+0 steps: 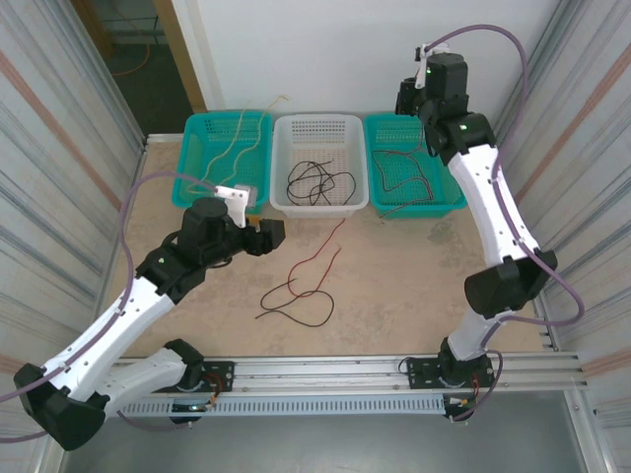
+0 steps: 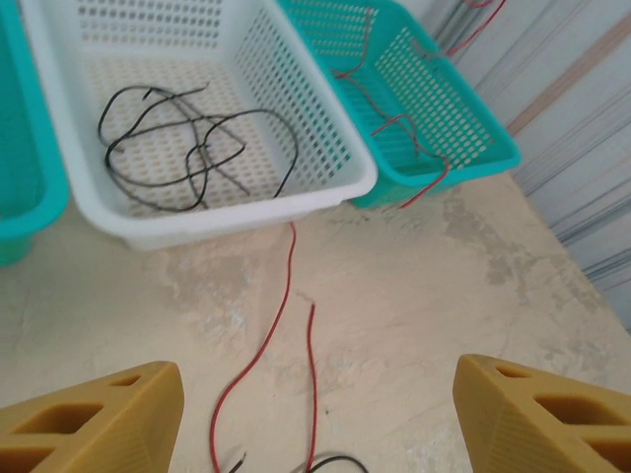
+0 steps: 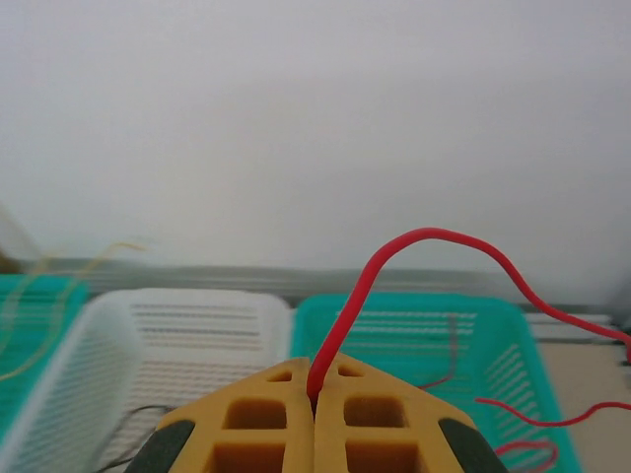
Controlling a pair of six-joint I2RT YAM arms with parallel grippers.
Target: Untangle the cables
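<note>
The right claw (image 3: pixel 315 384) is pressed together on a red cable (image 3: pixel 424 236) and held high over the right teal basket (image 3: pixel 513 325). The cable arches up out of the pads and drops back toward that basket, where other red cables (image 2: pixel 394 123) lie, one of them drooping over the front rim onto the worktop (image 2: pixel 473 286). The left claw (image 2: pixel 315 379) stands wide apart with nothing in it, well above the worktop and facing the white basket (image 2: pixel 325 187), which holds a looped black cable (image 2: pixel 187 148). Tan cables (image 1: pixel 237 138) sit in the left teal basket (image 1: pixel 189 158). Between the arms, a loose red strand (image 2: pixel 287 286) and a loose black strand (image 1: pixel 331 307) lie crossed on the worktop, so the sorting looks unfinished.

The likeliest trouble is at the raised cable. Whether its lower end is free of its neighbours cannot be told, and if it is looped through them, more lifting would probably haul the bunch out or tip the light basket. The grip is also thin (a round wire between two flat pads), so a snag could pull it free. On the left, the two strands lie close together beneath the open claw. A closure there could catch both and tighten the crossing rather than part it. The red strand's far end reaches the white basket's front wall, and a pull might drag against it.
</note>
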